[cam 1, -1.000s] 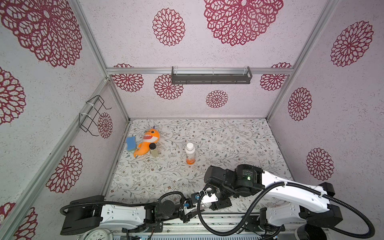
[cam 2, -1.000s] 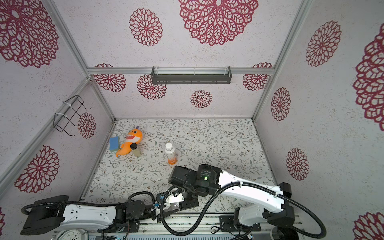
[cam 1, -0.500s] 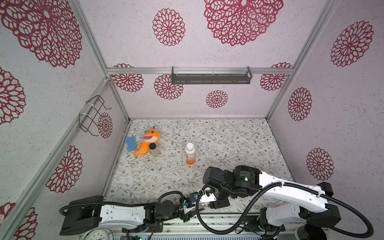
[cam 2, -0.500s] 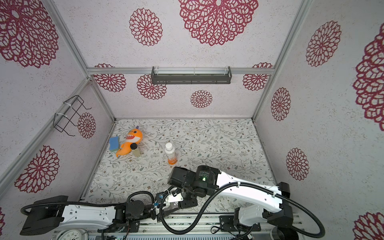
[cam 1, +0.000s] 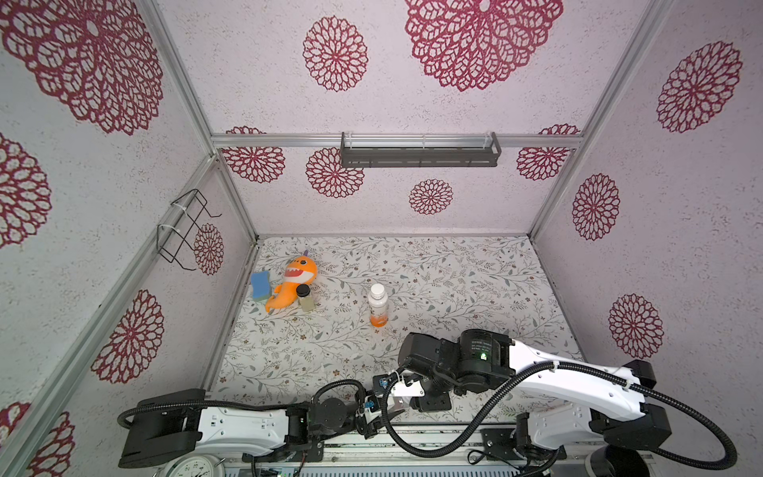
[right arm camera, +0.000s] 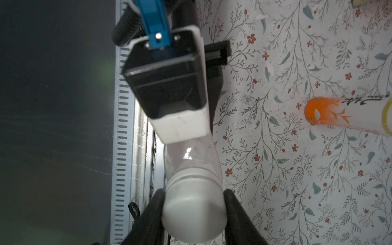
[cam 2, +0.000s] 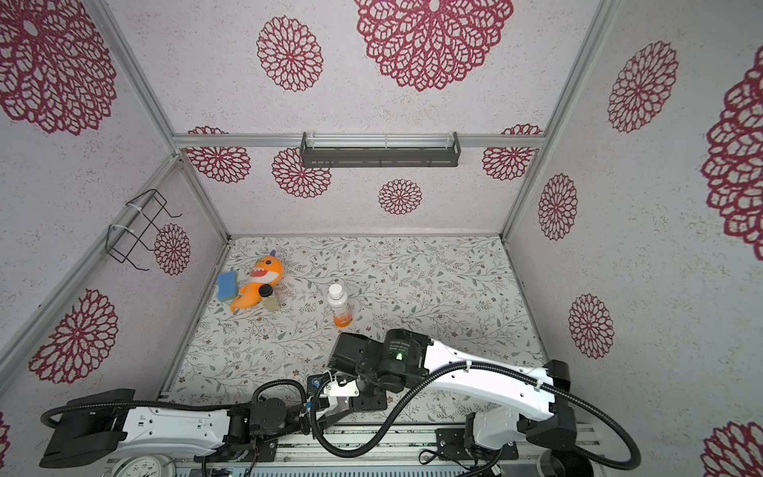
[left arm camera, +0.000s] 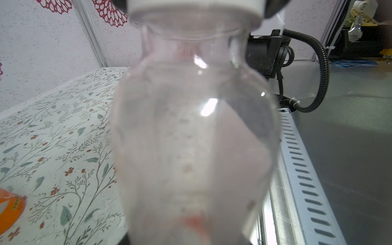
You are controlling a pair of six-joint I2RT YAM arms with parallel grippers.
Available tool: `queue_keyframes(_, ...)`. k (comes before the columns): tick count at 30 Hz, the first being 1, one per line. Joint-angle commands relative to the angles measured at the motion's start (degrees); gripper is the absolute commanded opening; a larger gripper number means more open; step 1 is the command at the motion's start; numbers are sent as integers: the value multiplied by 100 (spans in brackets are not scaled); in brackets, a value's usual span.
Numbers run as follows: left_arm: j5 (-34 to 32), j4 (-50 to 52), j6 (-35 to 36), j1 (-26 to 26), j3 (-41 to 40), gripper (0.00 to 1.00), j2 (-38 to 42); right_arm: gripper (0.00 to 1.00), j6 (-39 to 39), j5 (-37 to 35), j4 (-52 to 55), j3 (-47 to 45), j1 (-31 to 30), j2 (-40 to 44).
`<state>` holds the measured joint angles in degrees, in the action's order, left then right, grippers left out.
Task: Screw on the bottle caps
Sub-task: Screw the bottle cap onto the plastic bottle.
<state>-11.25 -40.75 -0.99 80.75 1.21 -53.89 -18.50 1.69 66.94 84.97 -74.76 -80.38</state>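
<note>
Both top views: orange bottle [cam 1: 378, 305] upright, capped, in the middle of the desk [cam 1: 454, 281]. Left wrist: clear bottle [left arm camera: 195, 137] close up, white cap [left arm camera: 195, 6] on its neck. Right wrist: left claw [right arm camera: 182, 129] clamped on that bottle's body at the desk's near edge, right claw [right arm camera: 194, 212] pinching the cap.

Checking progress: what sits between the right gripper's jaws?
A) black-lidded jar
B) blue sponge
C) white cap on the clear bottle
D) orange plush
C: in the right wrist view, the jaws of the right gripper flank the white cap on the clear bottle.
</note>
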Motion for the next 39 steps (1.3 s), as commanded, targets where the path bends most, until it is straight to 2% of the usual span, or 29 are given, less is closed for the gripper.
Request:
queue_keyframes(1, -239, -240, 80, 39, 74, 39, 148, 38, 1087, -250, -158, 239, -20, -155)
queue_keyframes(5, -439, -232, 108, 41, 50, 39, 236, 38, 2040, -167, -199, 332, -17, -381)
queue_keyframes(11, -635, -232, 135, 43, 36, 39, 303, 38, 3371, -551, -205, 520, -10, -662)
queue_keyframes(20, -726, -188, 126, 43, 96, 39, 182, 37, 4547, -855, 62, 845, 37, -893)
queue_keyframes(22, -730, -148, 117, 41, 124, 39, 151, 41, 4671, -1019, 249, 1016, 25, -953)
queue_keyframes(26, -690, -119, 104, 42, 147, 39, 108, 50, 4536, -1125, 110, 934, 0, -602)
queue_keyframes(30, -619, -100, 99, 38, 166, 39, 67, 59, 4044, -1119, 82, 931, 6, -174)
queue_keyframes(34, -417, -95, 95, 44, 208, 39, -47, 62, 2981, -555, 62, 924, 12, 223)
queue_keyframes(39, 4, -70, 38, 39, 263, 39, -195, 63, 1398, 59, -2, 346, 14, 954)
